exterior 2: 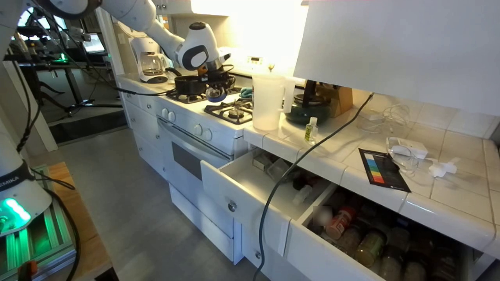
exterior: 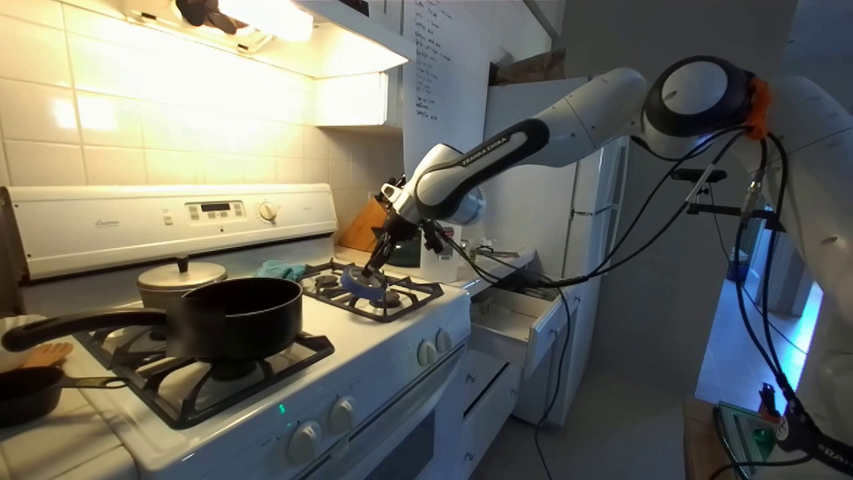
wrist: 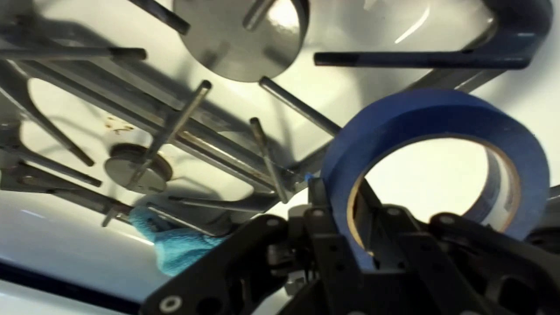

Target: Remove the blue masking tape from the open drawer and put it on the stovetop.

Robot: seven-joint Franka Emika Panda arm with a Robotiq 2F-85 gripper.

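In an exterior view, the black pot (exterior: 266, 323) covered part of the left grate (exterior: 256, 385); a bare strip of stovetop (exterior: 370, 340) followed. Next, the gripper (exterior: 368, 272) held one wall of the blue masking tape (exterior: 360, 288) between narrow jaws, over the right grate (exterior: 413, 306) (whether touching, I couldn't tell). Past the stovetop's right edge, the open drawer (exterior: 544, 335) jutted out.

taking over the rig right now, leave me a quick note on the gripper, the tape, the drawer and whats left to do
Gripper: shut on the blue masking tape, one finger inside the ring, one outside.
Tape: over the stovetop; whether it touches is unclear.
Open drawer: pulled out.
Done: tape is out of the drawer and over the stovetop.
Left: probably lower it to rest, open the gripper, back off.
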